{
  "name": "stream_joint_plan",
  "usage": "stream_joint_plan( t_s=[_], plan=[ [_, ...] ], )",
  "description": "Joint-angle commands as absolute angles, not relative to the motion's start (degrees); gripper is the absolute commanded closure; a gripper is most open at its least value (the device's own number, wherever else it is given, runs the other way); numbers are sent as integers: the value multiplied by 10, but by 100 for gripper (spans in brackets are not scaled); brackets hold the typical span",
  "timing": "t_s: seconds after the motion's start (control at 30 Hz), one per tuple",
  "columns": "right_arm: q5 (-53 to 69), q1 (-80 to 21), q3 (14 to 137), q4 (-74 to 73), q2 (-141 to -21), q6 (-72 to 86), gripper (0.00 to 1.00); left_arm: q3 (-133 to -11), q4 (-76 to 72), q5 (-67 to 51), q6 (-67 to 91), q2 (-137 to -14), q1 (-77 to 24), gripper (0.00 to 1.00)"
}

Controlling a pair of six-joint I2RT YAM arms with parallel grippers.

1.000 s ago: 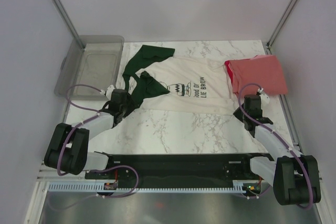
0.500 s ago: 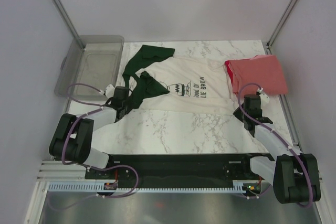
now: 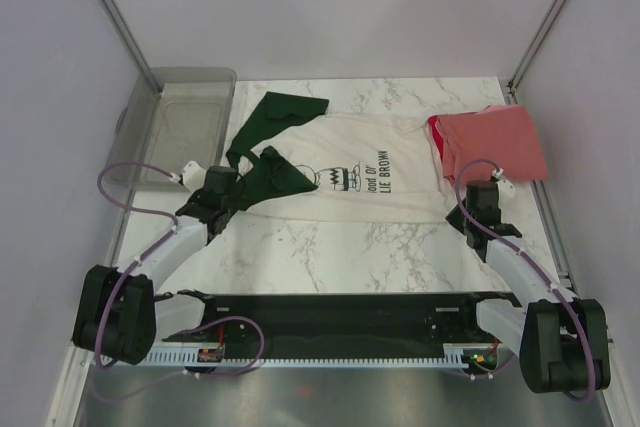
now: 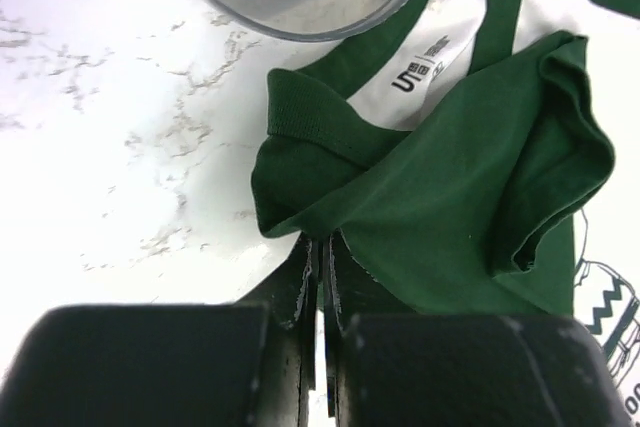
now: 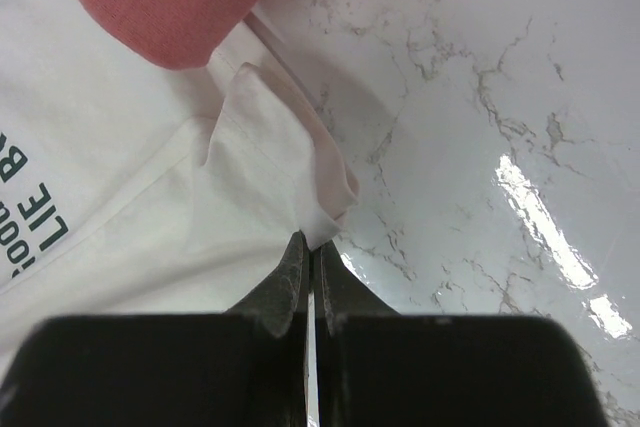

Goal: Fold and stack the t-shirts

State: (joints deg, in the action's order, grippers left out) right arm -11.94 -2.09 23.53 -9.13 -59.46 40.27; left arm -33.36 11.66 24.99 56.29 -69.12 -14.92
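While the cream-white shirt (image 3: 370, 172) is spread mid-table (image 3: 330, 247), its green fabric (image 4: 450, 207) is pinched by the left gripper (image 4: 320, 247), its hem corner (image 5: 300, 187) by the right gripper (image 5: 308, 247); the coral-red shirt (image 3: 495, 142) is parked far right.

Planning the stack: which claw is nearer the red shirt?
Right. Right claw pinches a corner of the white shirt beside the red shirt; left claw grips the green sleeve across the table.

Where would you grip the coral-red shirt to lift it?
Probably the coral-red shirt by its rounded folded edge nearest the right claw, coming low from the near side; that edge bulges over the cream shirt, offering a lip to pinch.
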Motion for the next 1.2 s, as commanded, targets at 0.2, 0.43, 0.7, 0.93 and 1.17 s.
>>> stream_joint_plan(
  t_s=[0.2, 0.43, 0.7, 0.93, 1.17],
  plan=[
    [-153, -16, 266, -125, -589, 391, 100, -304, 189, 343, 545, -634, -142, 98],
    [-132, -15, 259, -127, -588, 389, 100, -302, 193, 298, 521, -614, -142, 64],
    [-126, -15, 259, -126, -588, 390, 100, -254, 190, 191, 541, -522, -143, 48],
    [-124, -16, 262, -124, -592, 388, 100, -245, 177, 143, 555, -529, -143, 46],
    [-119, -15, 261, -122, -594, 388, 100, -233, 124, 130, 568, -598, -143, 50]
  ],
)
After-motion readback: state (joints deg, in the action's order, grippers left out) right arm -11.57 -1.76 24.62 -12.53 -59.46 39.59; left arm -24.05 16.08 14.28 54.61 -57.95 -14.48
